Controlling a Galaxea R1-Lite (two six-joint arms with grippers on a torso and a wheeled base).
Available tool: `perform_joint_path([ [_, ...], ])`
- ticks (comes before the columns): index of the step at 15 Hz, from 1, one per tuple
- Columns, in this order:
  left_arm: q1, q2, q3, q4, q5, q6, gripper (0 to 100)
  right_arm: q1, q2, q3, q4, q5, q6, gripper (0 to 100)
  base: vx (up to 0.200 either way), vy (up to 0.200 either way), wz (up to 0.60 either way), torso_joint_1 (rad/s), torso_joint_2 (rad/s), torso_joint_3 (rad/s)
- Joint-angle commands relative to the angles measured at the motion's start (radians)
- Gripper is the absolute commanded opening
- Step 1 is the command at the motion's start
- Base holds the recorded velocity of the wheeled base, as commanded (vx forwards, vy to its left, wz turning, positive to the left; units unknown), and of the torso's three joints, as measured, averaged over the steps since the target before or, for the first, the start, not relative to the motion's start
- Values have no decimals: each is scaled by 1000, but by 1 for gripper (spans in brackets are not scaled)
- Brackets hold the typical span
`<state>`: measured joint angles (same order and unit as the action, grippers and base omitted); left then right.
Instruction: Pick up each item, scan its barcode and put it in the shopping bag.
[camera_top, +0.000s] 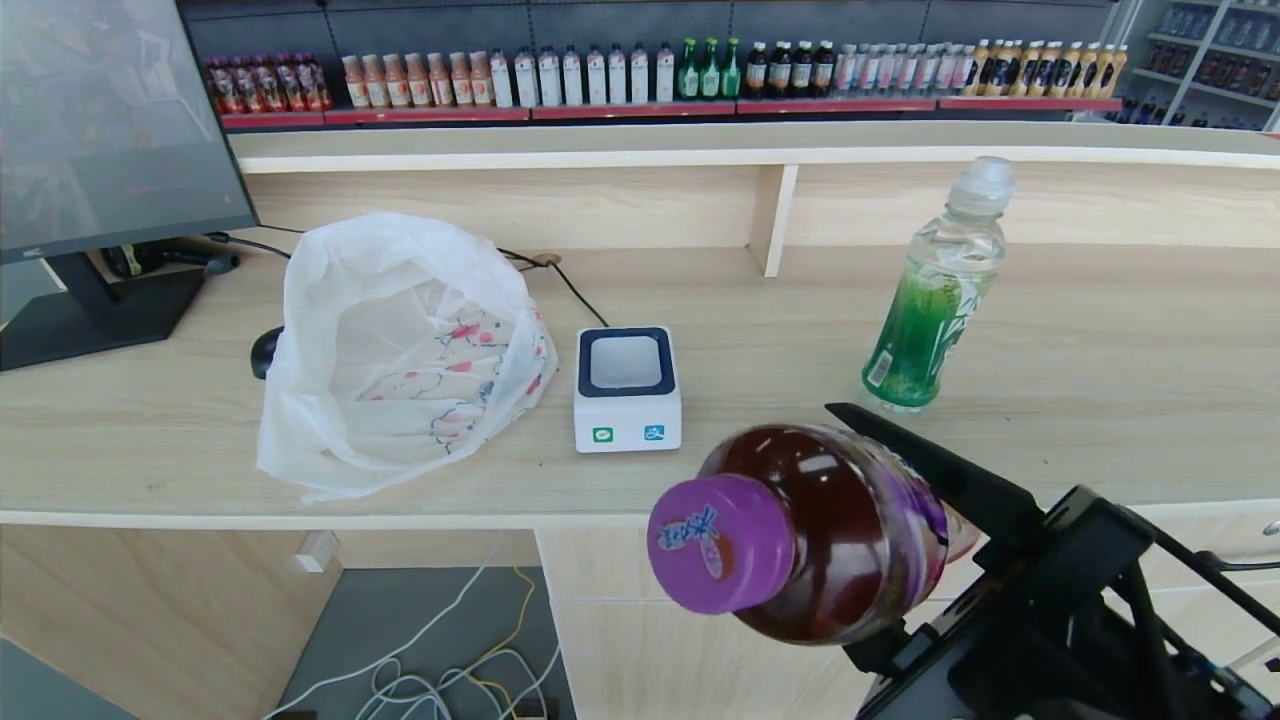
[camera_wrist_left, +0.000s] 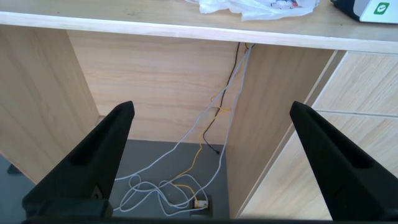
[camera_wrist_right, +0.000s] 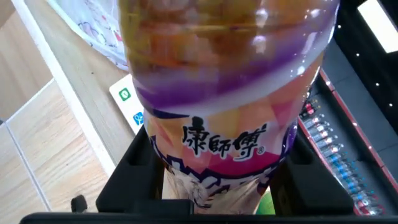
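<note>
My right gripper (camera_top: 905, 520) is shut on a dark-red drink bottle with a purple cap (camera_top: 800, 535), held on its side above the counter's front edge, cap pointing toward me. Up close, the bottle (camera_wrist_right: 230, 81) shows its purple and pink label between the fingers. A white barcode scanner (camera_top: 627, 388) sits on the counter just left of the held bottle. Left of that lies the open white shopping bag (camera_top: 400, 350). A green-labelled bottle (camera_top: 935, 295) stands upright at the right. My left gripper (camera_wrist_left: 211, 155) hangs open in front of the counter, with cables on the floor beneath it.
A monitor (camera_top: 110, 130) on a black stand occupies the far left of the wooden counter (camera_top: 1100, 380). A raised wooden ledge (camera_top: 700, 150) runs along the back, with shelves of drinks behind. Bare counter lies between the scanner and the green bottle.
</note>
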<state>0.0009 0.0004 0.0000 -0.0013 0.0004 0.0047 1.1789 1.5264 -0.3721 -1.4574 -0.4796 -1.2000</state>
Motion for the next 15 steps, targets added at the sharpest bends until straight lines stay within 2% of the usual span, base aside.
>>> perform_joint_path([
  [1,1,0,0,0,1,0,100,54,115,-10,-77,-1,-24,0,0,0,0,0,0,0],
  [2,1,0,0,0,0,0,100,57,132,1,-113,1,-50,0,0,0,0,0,0,0],
  [15,1,0,0,0,0,0,100,61,117,7,-113,3,-233,0,0,0,0,0,0,0],
])
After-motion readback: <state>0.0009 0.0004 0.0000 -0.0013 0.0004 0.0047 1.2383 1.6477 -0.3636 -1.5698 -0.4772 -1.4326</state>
